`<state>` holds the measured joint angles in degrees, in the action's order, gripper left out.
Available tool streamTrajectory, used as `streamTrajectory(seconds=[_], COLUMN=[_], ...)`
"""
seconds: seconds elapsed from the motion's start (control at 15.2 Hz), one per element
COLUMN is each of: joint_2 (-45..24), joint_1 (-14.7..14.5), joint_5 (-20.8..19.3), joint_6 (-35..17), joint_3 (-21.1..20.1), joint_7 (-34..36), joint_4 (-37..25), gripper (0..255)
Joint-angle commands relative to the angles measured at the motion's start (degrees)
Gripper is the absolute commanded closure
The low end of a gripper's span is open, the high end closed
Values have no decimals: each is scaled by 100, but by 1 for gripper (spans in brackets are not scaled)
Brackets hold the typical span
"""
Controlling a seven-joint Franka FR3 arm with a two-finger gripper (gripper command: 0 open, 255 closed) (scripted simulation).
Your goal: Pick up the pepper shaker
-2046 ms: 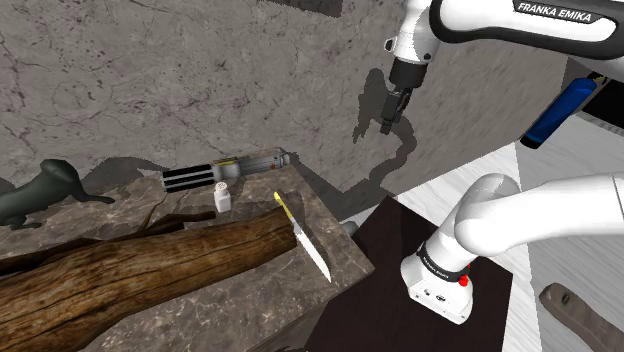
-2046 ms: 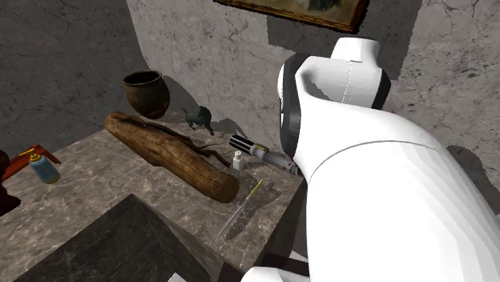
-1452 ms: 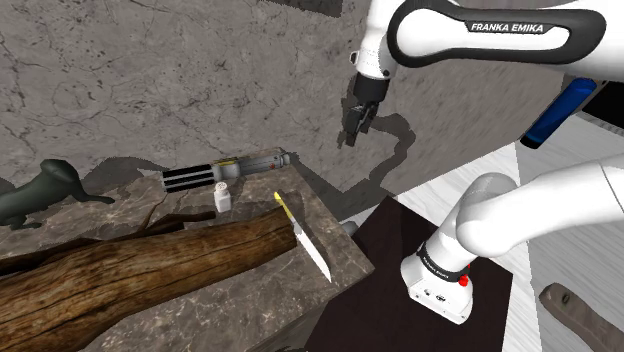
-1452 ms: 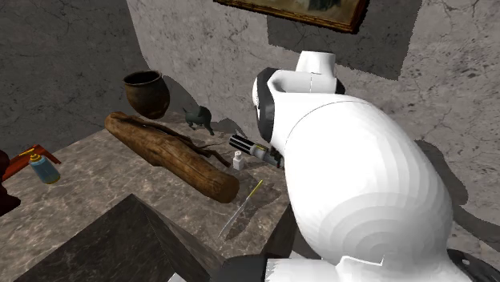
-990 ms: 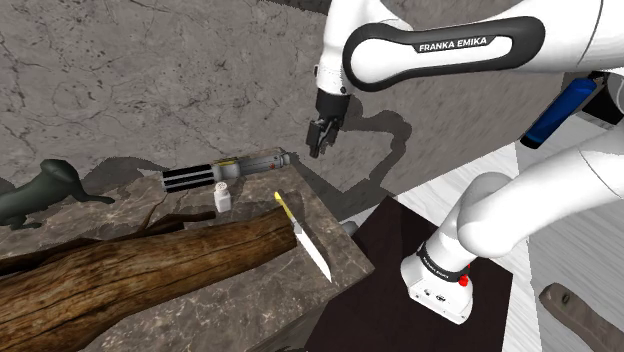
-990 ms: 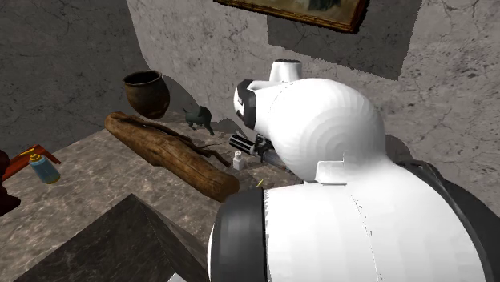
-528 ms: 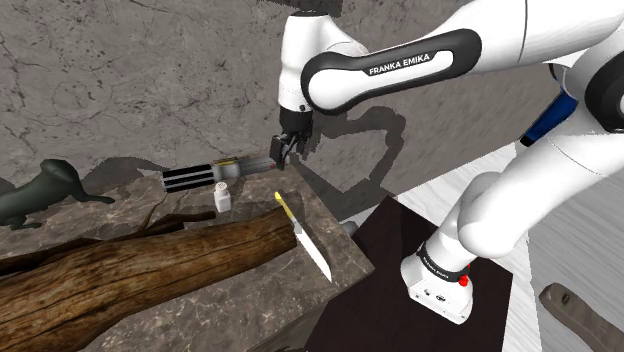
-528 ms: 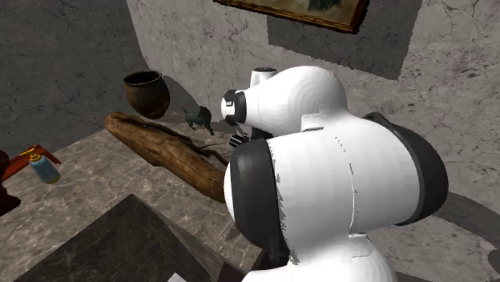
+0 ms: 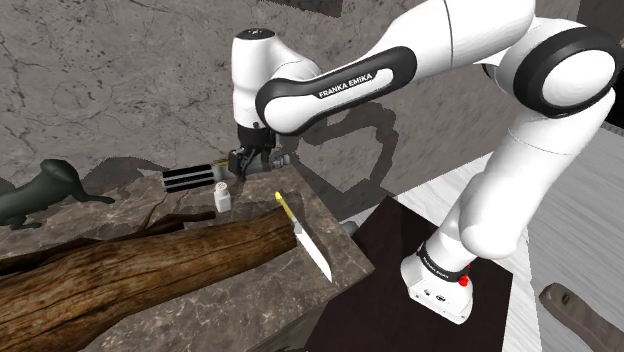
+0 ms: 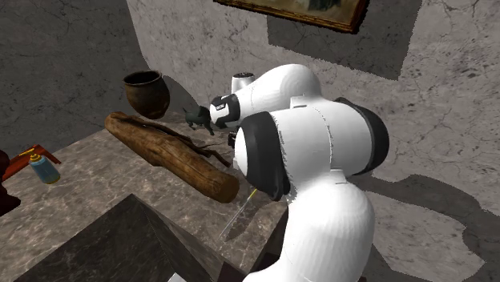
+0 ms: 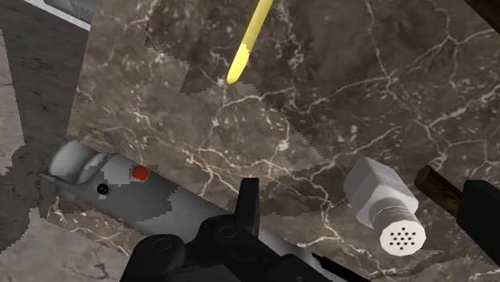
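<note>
the claw (image 9: 246,162) hung over the far edge of the stone table (image 11: 320,120) with its two fingers (image 11: 247,210) spread wide and nothing between them in its grip. the white shaker (image 11: 383,210) stood upright on the table below the claw, inside the gap between the fingers but off centre, nearer the finger that was away from the grey tube (image 11: 120,180). that tube, with a red button, lay under the other finger, close beside the shaker. a knife with a yellow handle (image 11: 248,40) lay farther out ahead of the claw.

this looked like the reaching step: the claw was lined up roughly, not yet down. the next move would call for a small sideways shift to centre the shaker, a straight drop around its body, then a squeeze, keeping the near finger off the tube.
</note>
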<state>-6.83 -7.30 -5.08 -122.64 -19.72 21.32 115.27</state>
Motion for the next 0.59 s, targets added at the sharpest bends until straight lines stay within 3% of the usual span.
streamTrajectory(seconds=[0.0,0.33,0.53], joint_2=[-484,-1589,-1693], joint_1=[-118,-518,-538], joint_5=[-269,-835,-887], joint_6=[-68,-25,-211], joint_3=[-26,40,74], joint_7=[261,757,800], joint_4=[-408,-1532,-1443], gripper=[0,0,0])
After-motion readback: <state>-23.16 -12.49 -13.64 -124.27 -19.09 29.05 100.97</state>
